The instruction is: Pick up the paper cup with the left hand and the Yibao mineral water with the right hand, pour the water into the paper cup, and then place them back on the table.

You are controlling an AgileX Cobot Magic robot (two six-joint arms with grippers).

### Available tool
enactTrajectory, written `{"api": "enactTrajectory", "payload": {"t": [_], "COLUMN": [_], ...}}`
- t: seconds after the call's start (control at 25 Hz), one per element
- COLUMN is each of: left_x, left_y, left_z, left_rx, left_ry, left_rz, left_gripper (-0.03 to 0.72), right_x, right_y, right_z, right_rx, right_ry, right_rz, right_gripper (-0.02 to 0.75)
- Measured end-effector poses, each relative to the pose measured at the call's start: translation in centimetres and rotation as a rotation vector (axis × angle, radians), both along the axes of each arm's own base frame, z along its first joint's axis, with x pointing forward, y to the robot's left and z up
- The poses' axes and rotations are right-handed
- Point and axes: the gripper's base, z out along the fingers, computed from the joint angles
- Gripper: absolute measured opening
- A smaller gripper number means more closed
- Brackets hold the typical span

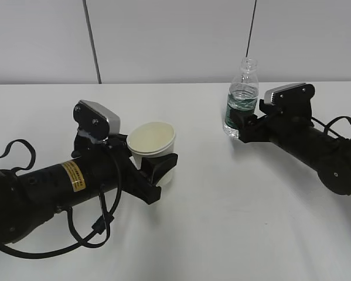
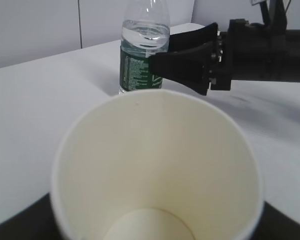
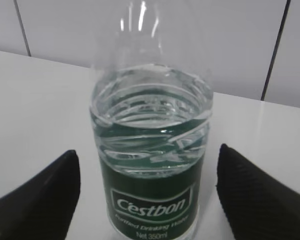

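Exterior view: the table [image 1: 234, 222] is a plain white surface filling the lower part of the picture, its far edge meeting a pale panelled wall [image 1: 175, 35]. The left hand [image 1: 160, 167] lies low over the near-left area of the table, its black arm carrying a yellow sticker [image 1: 73, 175] and a silver-grey camera block [image 1: 97, 119]; a black cable [image 1: 87, 237] loops beneath it. The right hand [image 1: 241, 126] reaches in from the right edge, with its own grey block [image 1: 286, 93] on top. The Yibao mineral water [image 1: 241, 99] stands upright and uncapped toward the far-right part of the table, roughly half full, dark green label low on the body. In the right wrist view the two black fingers [image 3: 34, 200] sit on either side of the bottle with white table visible in the gaps, so the jaws are spread and not touching it. The paper cup [image 1: 153, 149] stands upright left of centre, between the left gripper's fingers, which press on its wall. The left wrist view shows the cup's interior dry.
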Motion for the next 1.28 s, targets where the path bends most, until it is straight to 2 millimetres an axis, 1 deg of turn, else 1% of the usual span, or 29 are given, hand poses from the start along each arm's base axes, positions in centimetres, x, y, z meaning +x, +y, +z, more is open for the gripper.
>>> {"api": "enactTrajectory", "payload": {"t": [0.28, 0.56, 0.8, 0.96, 1.04, 1.2, 1.28], "left_x": [0.0, 0.0, 0.0, 0.0, 0.0, 0.0, 0.0], "left_y": [0.0, 0.0, 0.0, 0.0, 0.0, 0.0, 0.0], "left_z": [0.0, 0.0, 0.0, 0.0, 0.0, 0.0, 0.0], "left_rx": [0.001, 0.001, 0.001, 0.001, 0.001, 0.001, 0.001], "left_ry": [0.001, 0.001, 0.001, 0.001, 0.001, 0.001, 0.001], "left_rz": [0.0, 0.0, 0.0, 0.0, 0.0, 0.0, 0.0], "left_gripper": [0.443, 0.443, 0.443, 0.443, 0.443, 0.443, 0.443], "right_x": [1.3, 2.8, 4.2, 4.6, 4.5, 4.5, 4.5], "right_y": [0.1, 0.5, 1.2, 1.4, 1.4, 1.4, 1.4], "right_z": [-0.4, -1.3, -1.4, -2.1, -2.6, -2.8, -2.8], "right_rx": [0.022, 0.029, 0.024, 0.031, 0.029, 0.034, 0.037], "right_ry": [-0.007, -0.006, -0.016, 0.001, 0.015, 0.015, 0.008], "right_rz": [-0.009, 0.012, 0.02, 0.02, 0.02, 0.021, 0.022], "right_gripper": [0.63, 0.63, 0.629, 0.626, 0.608, 0.548, 0.539]}}
